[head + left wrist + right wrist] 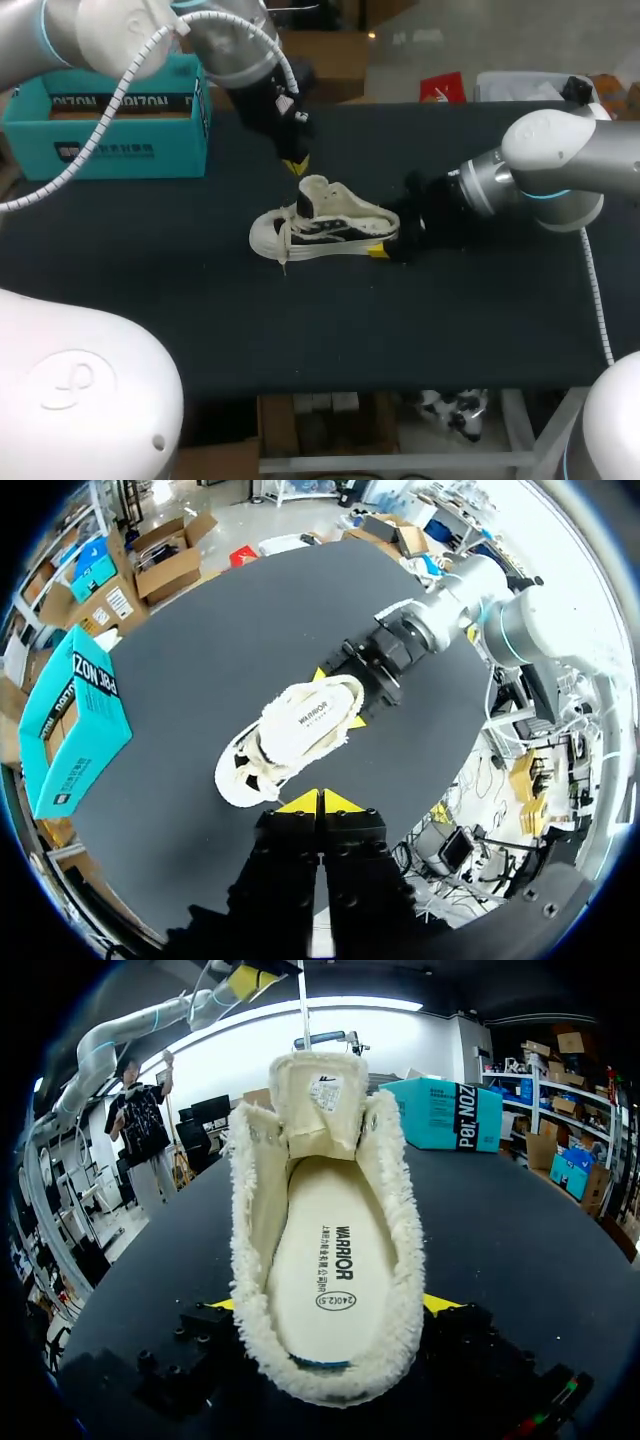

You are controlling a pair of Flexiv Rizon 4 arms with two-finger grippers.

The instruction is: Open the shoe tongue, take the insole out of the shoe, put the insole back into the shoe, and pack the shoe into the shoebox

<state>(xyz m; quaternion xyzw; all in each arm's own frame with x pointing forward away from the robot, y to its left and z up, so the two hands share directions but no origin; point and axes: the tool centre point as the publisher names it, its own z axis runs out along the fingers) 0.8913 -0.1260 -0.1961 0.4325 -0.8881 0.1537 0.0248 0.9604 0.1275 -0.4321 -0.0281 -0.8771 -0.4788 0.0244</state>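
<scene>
The shoe (325, 225) was cream-white with black side stripes; its insole (335, 1280) cream with black print. The shoebox (110, 140) was teal, the table (450, 320) black.

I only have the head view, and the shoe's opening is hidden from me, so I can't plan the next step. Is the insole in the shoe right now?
Observer: Yes. The right wrist view shows the insole lying flat inside the shoe.
Operator: Does the right gripper have the shoe? I see just one yellow tip.
Observer: It seems so. The right gripper has a yellow tip against each side of the heel.
</scene>
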